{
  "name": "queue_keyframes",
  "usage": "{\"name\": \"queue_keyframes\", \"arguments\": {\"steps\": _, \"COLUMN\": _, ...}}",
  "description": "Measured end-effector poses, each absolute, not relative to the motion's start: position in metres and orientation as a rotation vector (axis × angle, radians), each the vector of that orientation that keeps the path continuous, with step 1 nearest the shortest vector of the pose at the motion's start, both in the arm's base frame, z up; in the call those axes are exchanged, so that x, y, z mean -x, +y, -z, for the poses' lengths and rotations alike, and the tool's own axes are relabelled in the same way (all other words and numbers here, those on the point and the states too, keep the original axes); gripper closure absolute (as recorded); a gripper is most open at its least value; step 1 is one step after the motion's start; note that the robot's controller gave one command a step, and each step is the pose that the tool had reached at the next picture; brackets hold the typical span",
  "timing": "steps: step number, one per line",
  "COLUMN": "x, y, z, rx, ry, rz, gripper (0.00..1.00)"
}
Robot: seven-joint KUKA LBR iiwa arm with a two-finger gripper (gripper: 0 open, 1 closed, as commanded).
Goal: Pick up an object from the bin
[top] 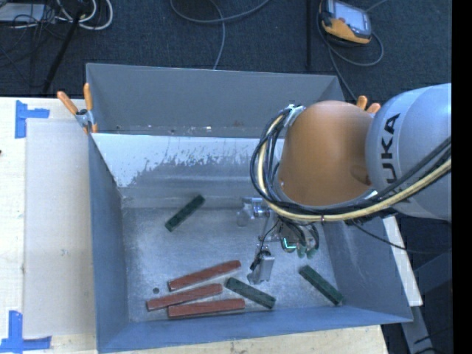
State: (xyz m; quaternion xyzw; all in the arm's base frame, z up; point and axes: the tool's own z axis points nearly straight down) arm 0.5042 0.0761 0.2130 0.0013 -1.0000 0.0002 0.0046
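Dark blue-grey carpet (147,35) covers the floor from 10 to 2 o'clock. Loose cables (92,6) coil at 11 o'clock, and an orange-and-black handheld device (346,19) lies at 1 o'clock.

Reddish-brown sticks (204,275), dark green sticks (185,212)

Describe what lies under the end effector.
Grey metal bin floor, with a dark green flat bar beside the end effector; the arm's orange cover hides the floor behind.

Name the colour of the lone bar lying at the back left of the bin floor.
Dark green; the lone bar shows plainly in the camera view.
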Motion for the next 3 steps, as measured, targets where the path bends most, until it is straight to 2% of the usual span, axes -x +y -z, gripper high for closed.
{"name": "queue_keyframes", "arguments": {"steps": 1, "x": -0.508, "y": 0.087, "z": -0.073, "rx": -0.419, "ry": -3.106, "rz": 0.000, "gripper": 0.00}}
{"name": "queue_keyframes", "arguments": {"steps": 2, "x": -0.510, "y": 0.086, "z": -0.077, "rx": -0.410, "ry": -3.115, "rz": 0.001, "gripper": 1.00}}
{"name": "queue_keyframes", "arguments": {"steps": 3, "x": -0.485, "y": 0.085, "z": -0.216, "rx": -0.415, "ry": -3.121, "rz": 0.000, "gripper": 1.00}}
